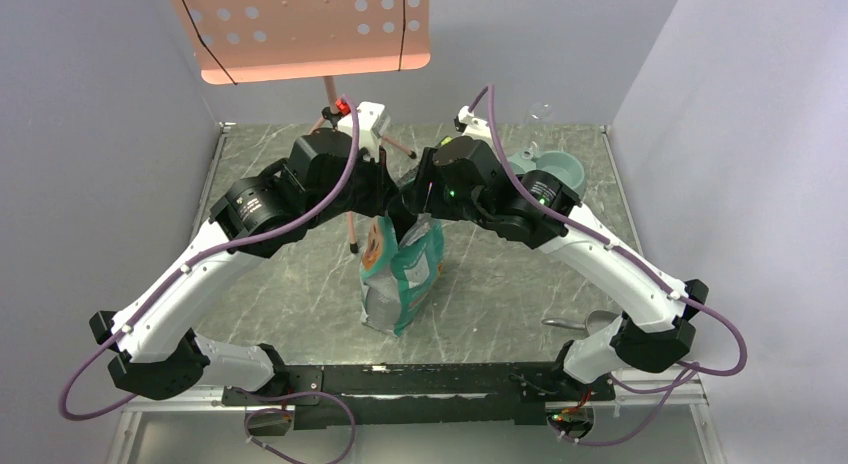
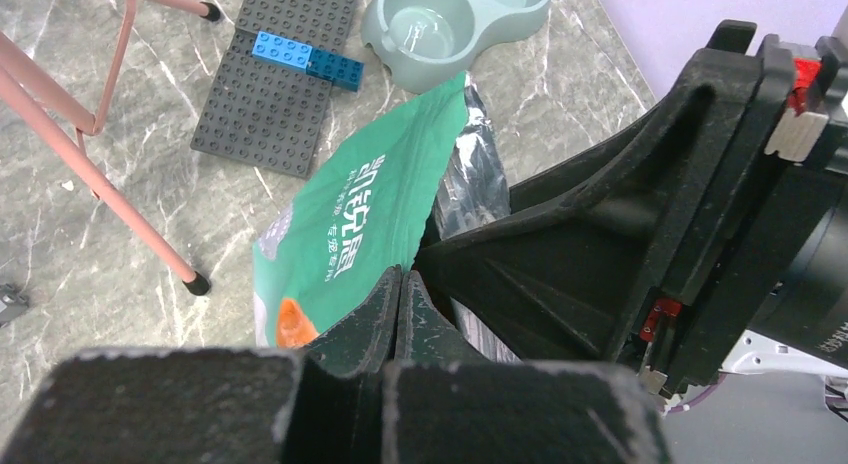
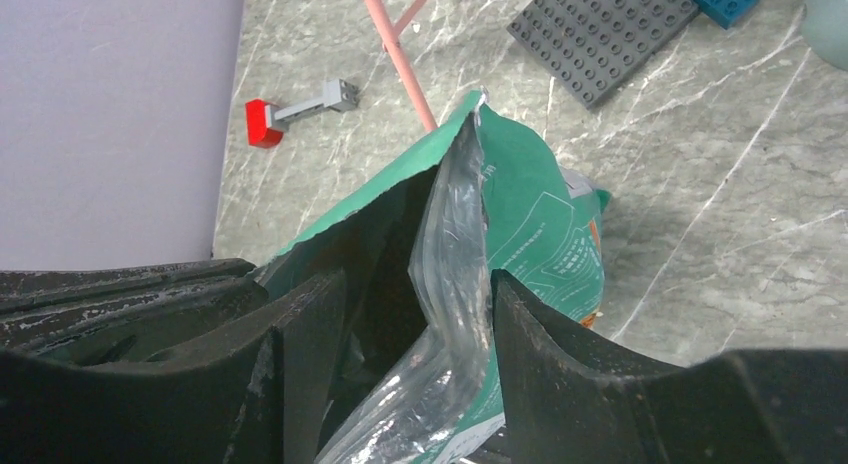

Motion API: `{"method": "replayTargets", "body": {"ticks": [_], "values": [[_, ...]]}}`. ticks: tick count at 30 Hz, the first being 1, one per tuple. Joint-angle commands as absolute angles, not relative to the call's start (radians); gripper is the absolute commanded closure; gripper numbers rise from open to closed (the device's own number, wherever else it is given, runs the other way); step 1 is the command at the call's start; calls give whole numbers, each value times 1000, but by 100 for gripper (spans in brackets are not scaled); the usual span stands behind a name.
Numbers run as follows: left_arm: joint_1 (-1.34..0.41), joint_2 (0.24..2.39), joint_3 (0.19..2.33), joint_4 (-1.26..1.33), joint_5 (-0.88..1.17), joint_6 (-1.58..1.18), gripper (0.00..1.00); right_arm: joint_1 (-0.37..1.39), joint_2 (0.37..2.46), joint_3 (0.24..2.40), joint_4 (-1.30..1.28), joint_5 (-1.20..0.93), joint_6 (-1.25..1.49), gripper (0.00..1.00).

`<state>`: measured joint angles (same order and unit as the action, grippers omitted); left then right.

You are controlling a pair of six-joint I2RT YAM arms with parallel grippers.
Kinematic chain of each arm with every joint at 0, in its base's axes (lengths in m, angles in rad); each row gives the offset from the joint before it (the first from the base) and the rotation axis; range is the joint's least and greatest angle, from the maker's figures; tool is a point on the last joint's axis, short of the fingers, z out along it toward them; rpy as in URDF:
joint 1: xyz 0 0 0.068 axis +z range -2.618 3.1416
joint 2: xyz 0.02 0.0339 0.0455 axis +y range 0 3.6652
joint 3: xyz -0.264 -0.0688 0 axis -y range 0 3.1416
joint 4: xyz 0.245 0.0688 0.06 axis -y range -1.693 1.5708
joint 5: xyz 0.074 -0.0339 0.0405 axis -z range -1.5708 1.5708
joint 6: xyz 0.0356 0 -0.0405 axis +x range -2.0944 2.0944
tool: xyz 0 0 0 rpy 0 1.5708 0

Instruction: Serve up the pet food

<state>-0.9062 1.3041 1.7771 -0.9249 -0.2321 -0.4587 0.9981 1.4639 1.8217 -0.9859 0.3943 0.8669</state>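
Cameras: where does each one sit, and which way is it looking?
Top external: fixed high behind the arms, looking down at the table; left arm and right arm meet over the green bag.
Left wrist: rides the left arm, looking along the left claw, shut on the bag's rim.
Right wrist: rides the right arm; the open right claw straddles the bag's mouth.
Shared: both wrist views show the bag and grey brick plate.

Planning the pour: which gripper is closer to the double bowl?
Right. The right gripper straddles the bag top on the side facing the bowl; the left gripper pinches the bag's opposite edge, farther from the bowl.
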Motion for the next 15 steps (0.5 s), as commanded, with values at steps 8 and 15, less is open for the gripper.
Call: {"method": "replayTargets", "body": {"ticks": [8,15], "values": [[-908,1271,1763,-859,-217,-492,100,996,1372,1716,-885,285,821,100],[-910,1264,1716,-891,-215,-483,73,996,1336,1776,-881,252,826,100]]}}
